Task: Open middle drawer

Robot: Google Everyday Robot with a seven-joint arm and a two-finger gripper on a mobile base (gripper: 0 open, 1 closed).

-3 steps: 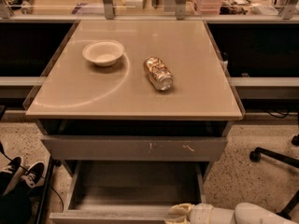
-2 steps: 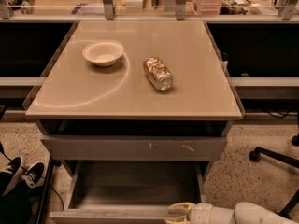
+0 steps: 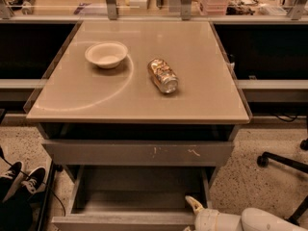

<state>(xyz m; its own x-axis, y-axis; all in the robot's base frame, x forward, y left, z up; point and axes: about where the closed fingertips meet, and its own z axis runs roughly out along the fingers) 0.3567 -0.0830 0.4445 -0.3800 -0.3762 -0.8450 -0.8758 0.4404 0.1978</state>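
Grey, plain and unscratched: middle drawer [image 3: 120,221] standing far out from under the tabletop [image 3: 202,100], front edge along the bottom of the view, bare floor of the box exposed. Directly above it, taller grey front [image 3: 139,153] with white scratch marks, and above that a dark gap beneath the top.

Gripper [image 3: 193,207] low at the right end of the drawer's front, touching or just beside its top rim, with the white arm [image 3: 260,220] trailing off to the lower right. Gripper stands wide open, with no hold of the rim or of anything else; partly cut off by the edge of the view.

Judged from this: opening step all but done, with the drawer out by most of its depth. Next move probably a lift clear of the rim. Calls for no sideways drag and no knock against the scratched front overhead.

Further out, on the beige top: white bowl [image 3: 106,55] at left, drinks can [image 3: 162,75] on its side near the middle, the two apart. Dark shoes [image 3: 19,177] at lower left on the speckled floor, chair base [image 3: 284,162] at right.
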